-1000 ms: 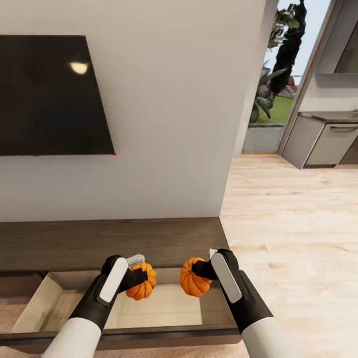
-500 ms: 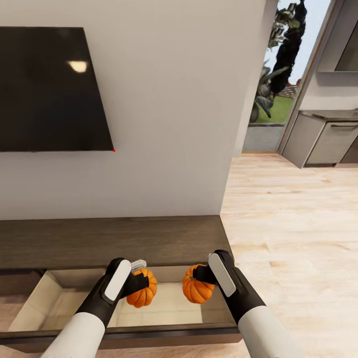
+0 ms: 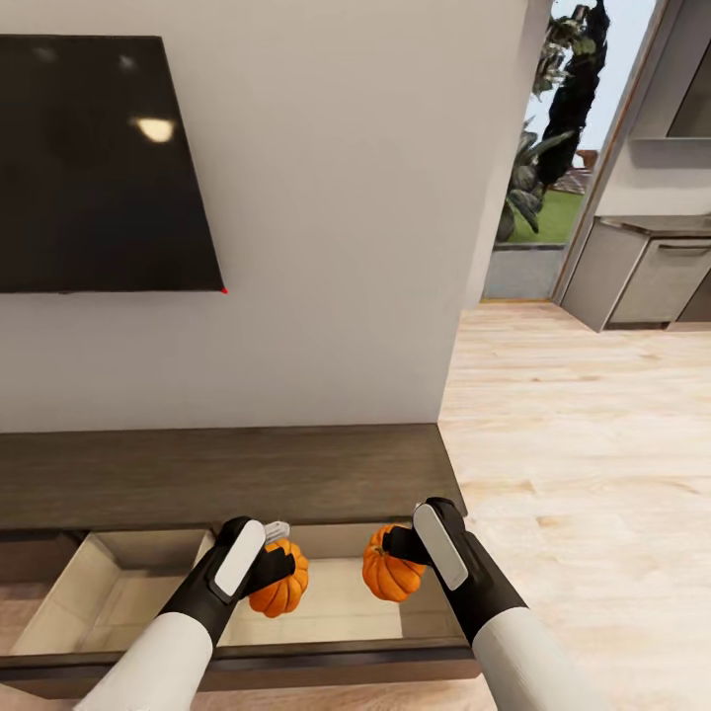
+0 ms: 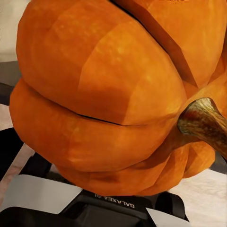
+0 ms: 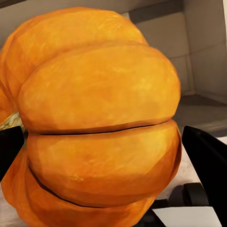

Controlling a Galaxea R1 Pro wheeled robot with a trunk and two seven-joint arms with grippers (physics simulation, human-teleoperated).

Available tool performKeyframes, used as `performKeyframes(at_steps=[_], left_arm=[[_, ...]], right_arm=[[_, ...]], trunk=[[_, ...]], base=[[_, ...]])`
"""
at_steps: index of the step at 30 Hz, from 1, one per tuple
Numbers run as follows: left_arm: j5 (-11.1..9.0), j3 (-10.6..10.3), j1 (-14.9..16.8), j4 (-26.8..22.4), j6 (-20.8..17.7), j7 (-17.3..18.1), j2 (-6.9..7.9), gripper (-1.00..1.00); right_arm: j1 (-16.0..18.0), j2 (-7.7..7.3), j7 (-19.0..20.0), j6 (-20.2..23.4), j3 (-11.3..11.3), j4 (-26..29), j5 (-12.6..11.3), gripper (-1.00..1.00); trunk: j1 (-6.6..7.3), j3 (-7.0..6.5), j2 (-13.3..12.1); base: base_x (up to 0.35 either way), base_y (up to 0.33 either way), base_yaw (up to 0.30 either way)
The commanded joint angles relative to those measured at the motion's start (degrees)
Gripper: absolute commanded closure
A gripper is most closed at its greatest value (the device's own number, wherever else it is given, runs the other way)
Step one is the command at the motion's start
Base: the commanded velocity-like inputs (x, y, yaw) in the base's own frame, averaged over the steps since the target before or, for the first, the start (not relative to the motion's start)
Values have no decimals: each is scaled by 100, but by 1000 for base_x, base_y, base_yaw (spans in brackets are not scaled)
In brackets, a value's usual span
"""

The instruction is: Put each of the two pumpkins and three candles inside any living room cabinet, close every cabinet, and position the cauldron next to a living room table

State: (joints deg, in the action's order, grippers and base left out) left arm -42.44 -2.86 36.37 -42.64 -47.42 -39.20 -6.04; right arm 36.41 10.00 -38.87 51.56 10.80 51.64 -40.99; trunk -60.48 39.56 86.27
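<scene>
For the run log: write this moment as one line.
left tool: shut on left pumpkin | right tool: shut on right pumpkin | both over open drawer of cabinet | not yet released

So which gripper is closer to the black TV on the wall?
The left gripper. It holds a pumpkin over the open drawer, below the TV's lower right corner. The right gripper, with its pumpkin, is further right, away from the TV.
</scene>
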Motion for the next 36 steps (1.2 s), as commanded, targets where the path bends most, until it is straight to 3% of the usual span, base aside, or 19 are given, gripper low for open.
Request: performKeyframes(at_steps=[1, 15, 17, 19, 22, 36], left_arm=[[14, -3, 1, 2, 4, -9, -1, 100], [17, -10, 2, 4, 214, 154, 0, 100], [22, -11, 2, 4, 260, 221, -2, 100], [27, -16, 2, 2, 285, 259, -2, 100], [26, -20, 2, 7, 292, 269, -2, 100], [34, -21, 1, 6, 288, 279, -3, 100]], right_arm=[[-1, 0, 2, -5, 0, -2, -5, 100], [-2, 0, 14, -103, 9, -5, -5, 100], [-2, 0, 16, -196, 117, -5, -5, 100], [2, 0, 18, -365, 421, -5, -5, 100], [2, 0, 20, -494, 564, -5, -10, 100], [6, 0, 20, -545, 616, -5, -9, 100]], trunk=[[-23, 18, 42], [-330, 270, 603], [-374, 306, 683], [-418, 341, 764], [-484, 395, 884], [-791, 647, 1446]], base=[[0, 0, 0], [0, 0, 0], [0, 0, 0], [0, 0, 0], [0, 0, 0], [0, 0, 0]])
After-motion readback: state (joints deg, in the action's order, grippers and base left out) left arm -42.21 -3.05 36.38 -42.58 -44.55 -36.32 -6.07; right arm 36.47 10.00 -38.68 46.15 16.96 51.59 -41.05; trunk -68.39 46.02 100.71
